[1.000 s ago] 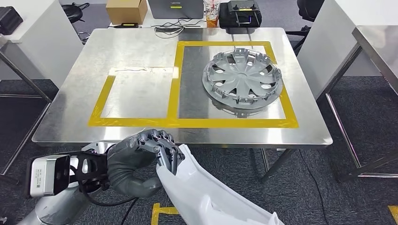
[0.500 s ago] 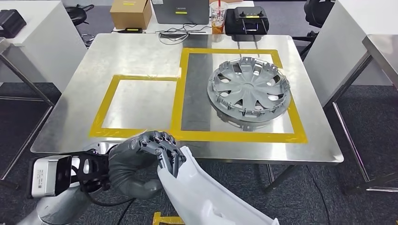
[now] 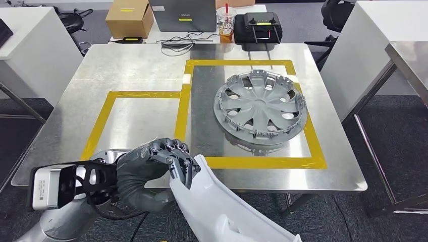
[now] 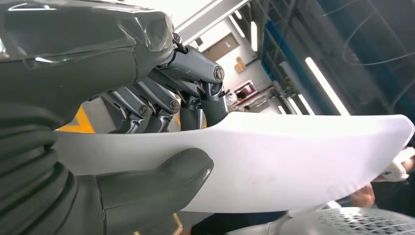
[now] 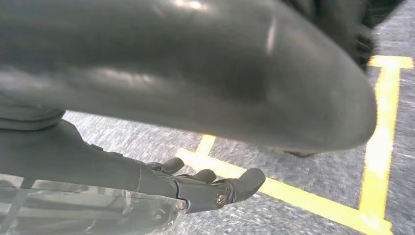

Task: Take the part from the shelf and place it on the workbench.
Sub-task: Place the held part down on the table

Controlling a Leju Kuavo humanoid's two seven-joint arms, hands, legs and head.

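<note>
One hand, my left hand (image 3: 151, 169), grips the white part (image 3: 222, 206) at its upper end, fingers (image 4: 195, 63) curled over the top edge and thumb (image 4: 161, 181) pressed beneath; the part hangs just short of the workbench (image 3: 151, 65) near edge. My right hand (image 5: 205, 188) hangs over the floor, fingers loosely bent, holding nothing. A grey hubcap (image 3: 260, 106) lies inside the larger yellow tape frame (image 3: 303, 126).

The grey plastic wheel cover (image 3: 260, 106) lies on the steel workbench (image 3: 141, 65) right of centre, inside the larger yellow tape rectangle (image 3: 237, 63). At lower centre, the left hand (image 3: 151, 169) holds the white curved plastic part (image 3: 227, 212) before the bench's near edge. Along the top edge a cardboard box (image 3: 128, 17), laptop (image 3: 184, 15), iced drink cup (image 3: 225, 20) and black controller (image 3: 258, 26) stand behind the bench.
</note>
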